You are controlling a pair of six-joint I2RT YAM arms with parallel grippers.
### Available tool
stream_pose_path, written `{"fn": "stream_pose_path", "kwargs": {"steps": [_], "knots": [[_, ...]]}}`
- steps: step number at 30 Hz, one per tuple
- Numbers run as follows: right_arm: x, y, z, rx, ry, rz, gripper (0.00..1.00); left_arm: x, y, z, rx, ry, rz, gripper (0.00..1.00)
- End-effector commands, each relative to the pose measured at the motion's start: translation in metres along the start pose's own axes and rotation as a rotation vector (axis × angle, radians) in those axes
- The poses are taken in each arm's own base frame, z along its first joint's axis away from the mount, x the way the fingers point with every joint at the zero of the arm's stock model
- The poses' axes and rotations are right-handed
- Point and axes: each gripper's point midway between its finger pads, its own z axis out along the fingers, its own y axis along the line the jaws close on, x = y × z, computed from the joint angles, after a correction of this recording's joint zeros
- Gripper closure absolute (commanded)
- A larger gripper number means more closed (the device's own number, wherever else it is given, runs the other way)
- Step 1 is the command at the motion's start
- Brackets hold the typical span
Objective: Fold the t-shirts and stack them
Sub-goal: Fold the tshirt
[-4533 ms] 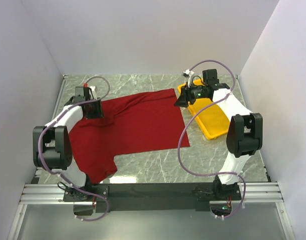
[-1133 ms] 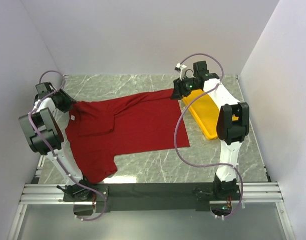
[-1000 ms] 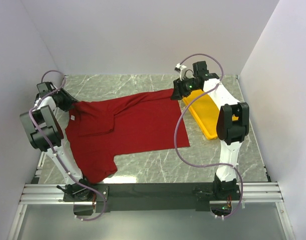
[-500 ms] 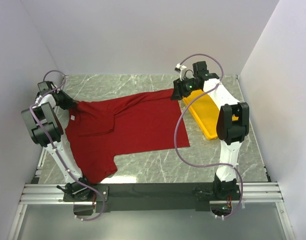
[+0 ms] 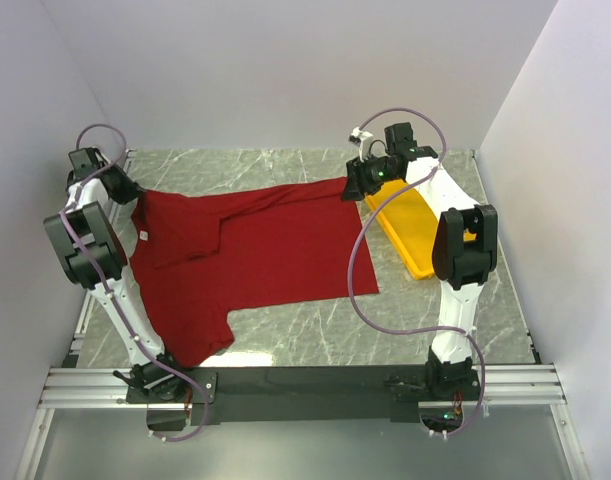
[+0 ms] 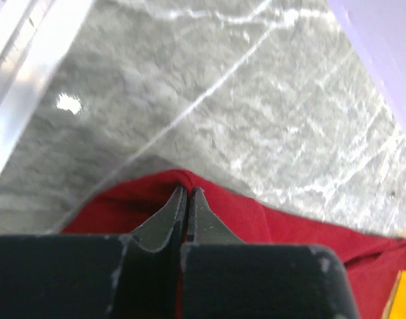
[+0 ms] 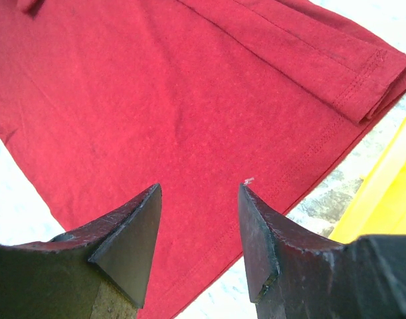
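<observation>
The red t-shirt (image 5: pixel 265 250) lies spread on the table (image 5: pixel 385 320), one far corner pinched tight in the left gripper (image 6: pixel 187 194). The right gripper (image 7: pixel 199 193) hangs over the other far corner, fingers apart (next to the yellow tray (image 5: pixel 417 235)). A hard pull might slip that tiny pinch loose, and the left arm hides some of the shirt's edge.

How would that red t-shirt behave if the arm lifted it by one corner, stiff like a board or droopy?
Probably droopy: the red t-shirt lies in soft folds on the table. It likely weighs little, since the left gripper holds it by a thin pinch of cloth. Pushed, it would probably bunch up rather than slide whole.
</observation>
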Motion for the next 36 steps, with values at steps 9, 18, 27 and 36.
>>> {"fn": "stream_pose_path", "kwargs": {"steps": [9,18,27,36], "knots": [[-0.016,0.003,-0.013,0.024,-0.023,-0.068,0.43,-0.029,0.017,0.012,-0.104,-0.082,0.017,0.99],[-0.025,0.009,-0.017,-0.033,-0.045,-0.319,0.40,-0.041,0.003,0.005,-0.064,-0.103,0.045,0.63],[-0.038,-0.038,0.017,0.080,0.084,-0.769,0.37,-0.071,-0.054,-0.092,0.039,-0.306,0.166,0.31],[-0.077,-0.086,0.053,0.367,0.114,-0.619,0.41,-0.025,-0.040,-0.179,0.092,-0.389,0.050,0.14]]}}
